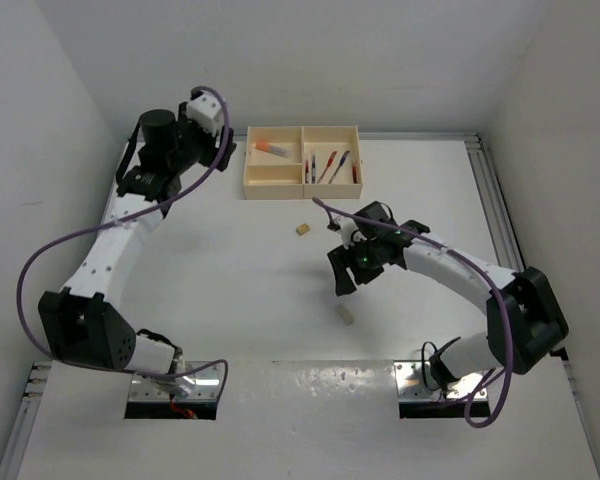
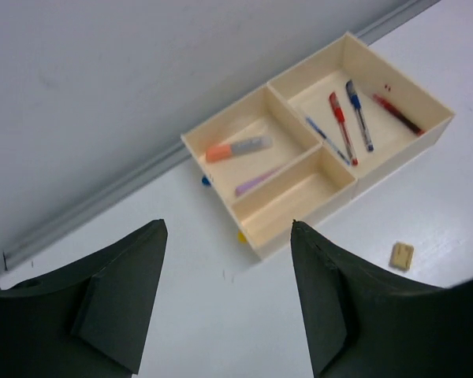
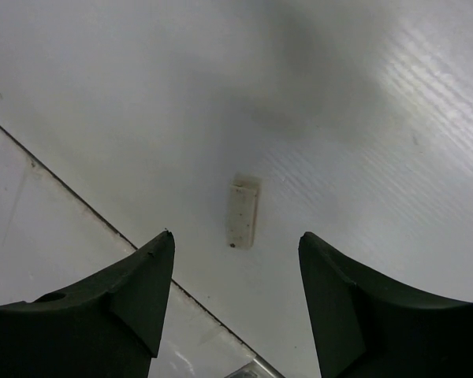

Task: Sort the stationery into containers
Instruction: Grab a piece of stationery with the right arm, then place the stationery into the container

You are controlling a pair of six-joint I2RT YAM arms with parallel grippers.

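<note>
The cream tray (image 1: pixel 302 183) (image 2: pixel 296 142) stands at the back of the table. Its back-left compartment holds the orange marker (image 1: pixel 270 149) (image 2: pixel 238 148) and a pale purple stick (image 2: pixel 256 179). Several red and blue pens (image 1: pixel 330 165) (image 2: pixel 347 122) lie in the large compartment. A tan block (image 1: pixel 303 230) (image 2: pixel 401 255) lies on the table in front of the tray. My left gripper (image 1: pixel 223 152) (image 2: pixel 229 236) hangs open and empty just left of the tray. My right gripper (image 1: pixel 342 283) (image 3: pixel 236 235) is open above the beige eraser (image 1: pixel 346 315) (image 3: pixel 243 214), fingertips on either side, apart from it.
White walls close in the table on the left, back and right. A metal rail (image 1: pixel 480 190) runs along the right edge. A seam (image 3: pixel 79 197) in the tabletop crosses near the eraser. Purple cables (image 1: pixel 40 260) loop off both arms.
</note>
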